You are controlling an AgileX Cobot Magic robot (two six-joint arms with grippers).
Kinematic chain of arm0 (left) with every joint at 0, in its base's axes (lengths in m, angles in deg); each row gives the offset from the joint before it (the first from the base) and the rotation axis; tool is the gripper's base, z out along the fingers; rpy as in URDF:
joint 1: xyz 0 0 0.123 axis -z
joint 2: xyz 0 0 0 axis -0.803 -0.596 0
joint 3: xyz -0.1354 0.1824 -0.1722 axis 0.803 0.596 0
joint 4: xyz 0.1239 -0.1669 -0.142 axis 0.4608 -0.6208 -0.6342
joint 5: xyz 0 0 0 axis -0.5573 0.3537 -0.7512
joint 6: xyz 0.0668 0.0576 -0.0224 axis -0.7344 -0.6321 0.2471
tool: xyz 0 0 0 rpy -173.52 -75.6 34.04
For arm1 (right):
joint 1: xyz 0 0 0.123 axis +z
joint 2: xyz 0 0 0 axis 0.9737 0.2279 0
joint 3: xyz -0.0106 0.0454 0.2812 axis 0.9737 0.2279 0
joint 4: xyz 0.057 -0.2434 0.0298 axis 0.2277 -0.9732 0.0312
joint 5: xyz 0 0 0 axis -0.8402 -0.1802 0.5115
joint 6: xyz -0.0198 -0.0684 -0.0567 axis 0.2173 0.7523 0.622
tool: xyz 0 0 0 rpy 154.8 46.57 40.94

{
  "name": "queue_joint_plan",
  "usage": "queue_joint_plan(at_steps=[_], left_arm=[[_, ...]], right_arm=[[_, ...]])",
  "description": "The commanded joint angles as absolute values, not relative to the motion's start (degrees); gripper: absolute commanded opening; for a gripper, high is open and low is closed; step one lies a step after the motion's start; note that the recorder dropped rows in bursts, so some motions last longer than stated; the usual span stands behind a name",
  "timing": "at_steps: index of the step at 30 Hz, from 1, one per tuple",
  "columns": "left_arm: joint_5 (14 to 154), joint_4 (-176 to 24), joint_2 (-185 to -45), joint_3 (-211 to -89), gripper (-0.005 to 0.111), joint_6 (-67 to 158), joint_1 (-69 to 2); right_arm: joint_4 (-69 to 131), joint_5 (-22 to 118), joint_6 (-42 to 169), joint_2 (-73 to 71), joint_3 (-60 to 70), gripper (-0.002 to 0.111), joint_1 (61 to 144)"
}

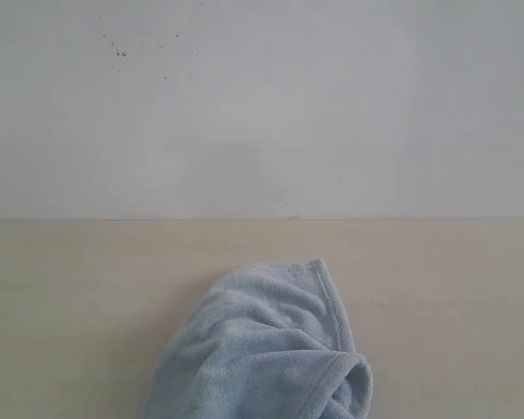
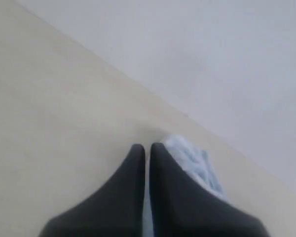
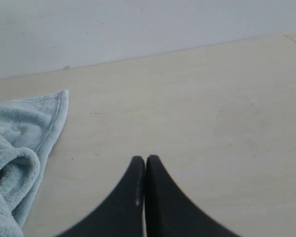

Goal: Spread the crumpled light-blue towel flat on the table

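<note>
The crumpled light-blue towel (image 1: pixel 262 349) lies bunched on the beige table (image 1: pixel 70 288), its hem showing. The left gripper (image 2: pixel 146 148) and right gripper (image 3: pixel 145 160) each have fingers pressed together, holding nothing.

The towel (image 1: pixel 262 349) runs off the exterior view's lower edge. The left gripper (image 2: pixel 146 146) hides most of a blurred pale-blue patch just beyond its tips, probably towel.

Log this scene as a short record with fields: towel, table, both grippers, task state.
towel: light blue, crumpled in a heap, stitched hem showing
table: pale beige, the towel lies on it
left gripper: shut, towel just beyond its tips
right gripper: shut, holding nothing, towel off to one side
task state: towel not yet spread flat
</note>
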State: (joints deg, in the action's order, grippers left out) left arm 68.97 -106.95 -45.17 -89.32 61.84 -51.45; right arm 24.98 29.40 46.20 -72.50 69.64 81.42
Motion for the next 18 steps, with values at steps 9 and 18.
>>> queue_joint_plan(at_steps=[9,18], left_arm=[[108.41,-109.62,-44.96,-91.09,0.004,61.05,-51.53],[118.42,-82.67,-58.31,-114.89,0.004,60.34,-51.53]], right_arm=[[24.62,29.99,46.38,-72.8,69.58,0.0,81.37],[24.62,29.99,46.38,-72.8,69.58,0.0,81.37]])
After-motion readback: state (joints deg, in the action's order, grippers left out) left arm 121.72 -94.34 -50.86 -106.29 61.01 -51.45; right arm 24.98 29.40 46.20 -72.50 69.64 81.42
